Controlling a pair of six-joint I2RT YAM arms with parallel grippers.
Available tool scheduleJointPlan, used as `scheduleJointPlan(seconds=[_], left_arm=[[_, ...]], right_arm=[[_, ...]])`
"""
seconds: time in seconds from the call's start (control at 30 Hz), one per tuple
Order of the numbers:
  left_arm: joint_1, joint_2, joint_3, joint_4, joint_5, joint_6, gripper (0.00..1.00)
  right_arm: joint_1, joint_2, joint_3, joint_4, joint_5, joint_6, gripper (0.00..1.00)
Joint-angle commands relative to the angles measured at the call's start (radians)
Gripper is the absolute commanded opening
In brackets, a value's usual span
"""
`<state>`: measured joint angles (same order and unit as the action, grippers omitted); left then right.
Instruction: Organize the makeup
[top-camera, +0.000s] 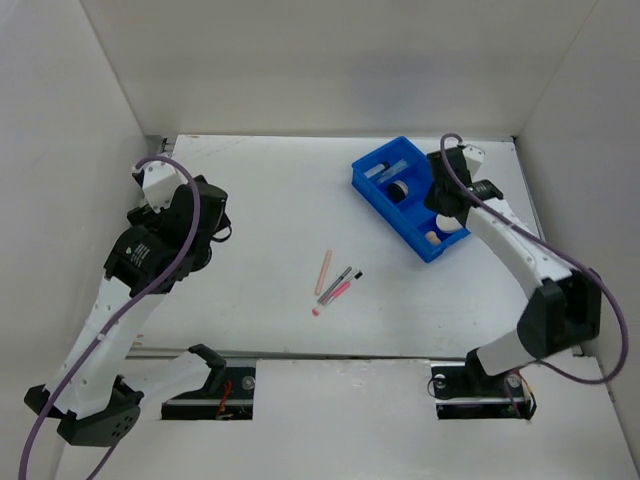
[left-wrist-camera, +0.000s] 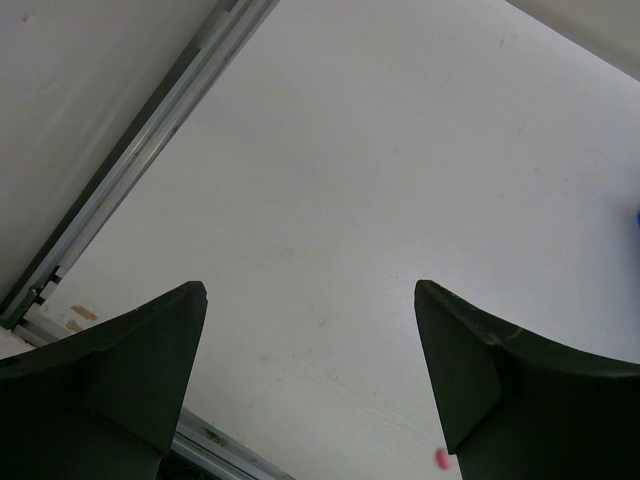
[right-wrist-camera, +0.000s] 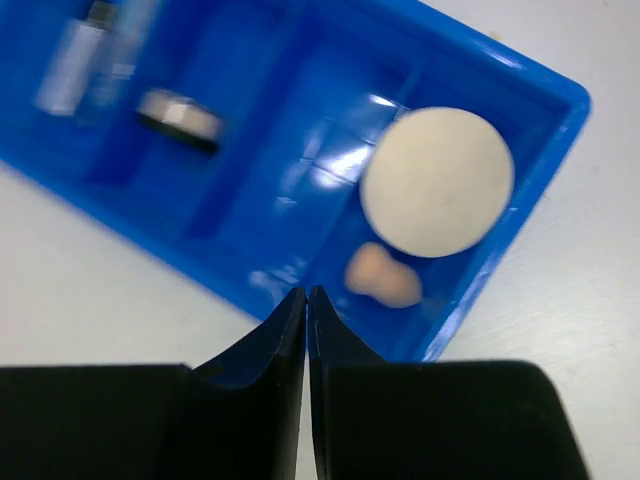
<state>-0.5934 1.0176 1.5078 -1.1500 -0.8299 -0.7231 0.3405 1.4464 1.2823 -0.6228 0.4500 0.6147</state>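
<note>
Pressed together, my right claw (right-wrist-camera: 306, 292) hangs over the blue tray (right-wrist-camera: 556, 92), where the cream puff (right-wrist-camera: 437, 180) and peach sponge (right-wrist-camera: 383, 277) share 1 compartment. Slim pencils (top-camera: 338, 285) lie on the bench (top-camera: 260, 200), well apart from it. My left claw (left-wrist-camera: 310, 288) is spread wide.

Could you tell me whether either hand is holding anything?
Nothing is held: the left hand is open and empty, the right hand shut on nothing.
</note>
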Motion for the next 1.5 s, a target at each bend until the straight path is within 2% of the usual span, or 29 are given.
scheduleJointPlan(seconds=[0.0,0.17,0.23,0.43,0.53,0.73,0.87,0.97,1.1,1.13,1.17,1.2,1.23,1.27,1.33,1.37,1.47], left_arm=[[0.004,-0.010,-0.015,0.012,0.000,0.030,0.82],[0.014,-0.020,-0.006,0.003,0.000,0.030,0.82],[0.014,-0.030,-0.006,-0.007,-0.009,0.030,0.82],[0.014,-0.030,0.003,-0.007,-0.009,0.039,0.82],[0.014,-0.030,0.012,-0.007,-0.009,0.039,0.82],[0.014,-0.008,0.012,0.004,-0.009,0.048,0.82],[0.014,0.010,0.022,0.004,0.002,0.048,0.82],[0.014,0.010,0.022,0.013,0.002,0.057,0.82],[0.014,-0.010,0.022,0.013,0.002,0.057,0.82],[0.014,-0.010,0.022,0.013,0.002,0.057,0.82],[0.014,-0.010,0.022,0.013,0.002,0.057,0.82],[0.014,-0.010,0.012,0.013,-0.008,0.057,0.82],[0.014,-0.010,0.012,0.013,-0.008,0.057,0.82],[0.014,-0.010,0.012,0.013,-0.008,0.057,0.82],[0.014,-0.019,0.012,0.013,-0.008,0.057,0.82],[0.014,-0.019,0.012,0.013,-0.008,0.057,0.82],[0.014,-0.019,0.003,0.004,-0.008,0.057,0.82]], right_arm=[[-0.049,0.147,0.067,-0.048,0.033,-0.007,0.10],[-0.144,0.305,0.101,0.012,0.023,-0.035,0.10],[-0.193,0.360,0.101,0.053,-0.033,-0.055,0.10],[-0.222,0.491,0.192,0.061,-0.070,-0.092,0.10],[-0.212,0.418,0.189,0.058,-0.070,-0.092,0.10],[-0.181,0.146,0.176,0.019,-0.070,-0.092,0.10],[-0.129,0.036,0.187,-0.011,-0.070,-0.116,0.10],[-0.042,-0.026,0.169,-0.040,-0.070,-0.125,0.14],[0.147,-0.084,0.077,-0.052,-0.112,-0.099,0.22],[0.231,-0.096,0.025,-0.043,-0.140,-0.086,0.25],[0.309,-0.106,0.000,-0.022,-0.180,-0.063,0.31],[0.310,-0.106,-0.023,-0.008,-0.180,-0.050,0.35],[0.375,-0.106,-0.047,0.004,-0.218,-0.035,0.41],[0.406,-0.086,-0.085,0.015,-0.237,-0.018,0.56],[0.454,-0.031,-0.100,0.038,-0.278,0.035,0.67],[0.478,-0.006,-0.109,0.038,-0.302,0.071,0.67],[0.479,0.092,-0.118,0.064,-0.364,0.233,0.52]])
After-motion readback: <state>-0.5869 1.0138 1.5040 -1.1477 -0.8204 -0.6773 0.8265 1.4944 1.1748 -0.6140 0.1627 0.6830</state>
